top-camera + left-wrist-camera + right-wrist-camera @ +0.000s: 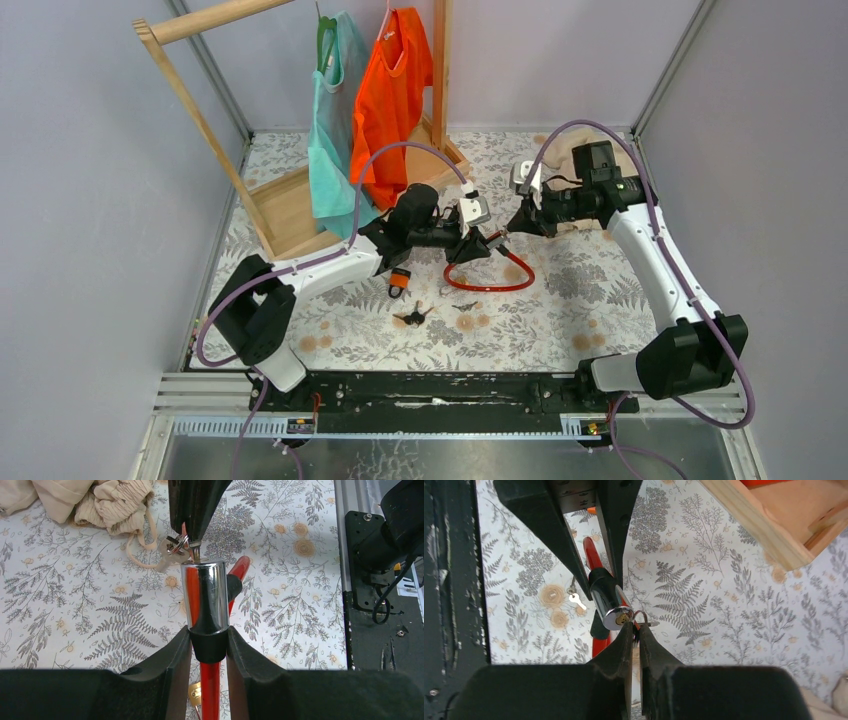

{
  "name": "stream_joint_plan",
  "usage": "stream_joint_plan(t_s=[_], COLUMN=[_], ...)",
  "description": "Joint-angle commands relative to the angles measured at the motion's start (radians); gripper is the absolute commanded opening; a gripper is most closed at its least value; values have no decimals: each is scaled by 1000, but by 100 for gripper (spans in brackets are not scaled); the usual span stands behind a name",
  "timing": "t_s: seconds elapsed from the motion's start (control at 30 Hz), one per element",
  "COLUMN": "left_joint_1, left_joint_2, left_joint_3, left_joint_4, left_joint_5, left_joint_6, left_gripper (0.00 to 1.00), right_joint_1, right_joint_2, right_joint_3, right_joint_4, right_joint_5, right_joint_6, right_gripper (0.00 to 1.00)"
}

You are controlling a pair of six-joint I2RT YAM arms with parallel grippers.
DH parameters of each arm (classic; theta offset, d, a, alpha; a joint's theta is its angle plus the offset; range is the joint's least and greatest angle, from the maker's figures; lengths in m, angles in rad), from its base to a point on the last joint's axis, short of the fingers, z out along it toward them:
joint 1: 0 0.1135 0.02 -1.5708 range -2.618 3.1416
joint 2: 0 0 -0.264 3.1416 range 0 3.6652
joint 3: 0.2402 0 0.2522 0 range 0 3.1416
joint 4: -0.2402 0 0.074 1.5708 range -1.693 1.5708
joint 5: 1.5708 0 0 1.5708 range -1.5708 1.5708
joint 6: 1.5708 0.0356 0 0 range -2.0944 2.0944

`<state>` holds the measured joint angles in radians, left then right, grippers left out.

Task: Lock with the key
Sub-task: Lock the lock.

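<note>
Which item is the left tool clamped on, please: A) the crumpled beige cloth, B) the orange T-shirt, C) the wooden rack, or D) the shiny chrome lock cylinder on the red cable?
D: in the left wrist view the left tool pinches the black-collared end of the shiny chrome lock cylinder.

Polished chrome amid matt black

The lock cylinder is gleaming as mirror-smooth chrome over a matt black collar, its cable is shining in glossy red plastic, and the key bunch is glinting as bare metal. The left pincer and right pincer are showing matt black fingers; the worktop is wearing a matt fern-printed covering.
</note>
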<state>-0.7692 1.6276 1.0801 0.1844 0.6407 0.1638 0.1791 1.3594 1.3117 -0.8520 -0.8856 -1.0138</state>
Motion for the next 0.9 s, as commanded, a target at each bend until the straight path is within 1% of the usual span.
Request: stream_joint_plan(t_s=[0.0,0.3,0.5,0.6,0.67,0.73,0.87], left_joint_1=[-10,-9,-7,-6,-6,-5,-5], left_joint_2=[-1,20,25,26,27,25,23], left_joint_3=[-4,17,22,26,30,32,30], left_joint_4=[-11,-21,-32,-36,-40,-40,-41], left_joint_5=[87,111,143,137,123,116,113], left_joint_6=[11,-11,-6,-6,-5,-6,-3], left_gripper=[0,0,0,0,0,0,0], right_joint_1=[-2,-1,-1,-2,-2,-2,-2], right_joint_2=[-4,-74,-81,-79,-76,-74,-76], right_joint_3=[25,-46,-38,-33,-29,-23,-14], right_joint_4=[20,73,36,33,32,29,-22], right_joint_5=[37,70,90,87,94,100,83], right_joint_6=[-209,-360,-478,-490,-478,-447,-385], right_gripper=[4,3,2,5,9,15,35])
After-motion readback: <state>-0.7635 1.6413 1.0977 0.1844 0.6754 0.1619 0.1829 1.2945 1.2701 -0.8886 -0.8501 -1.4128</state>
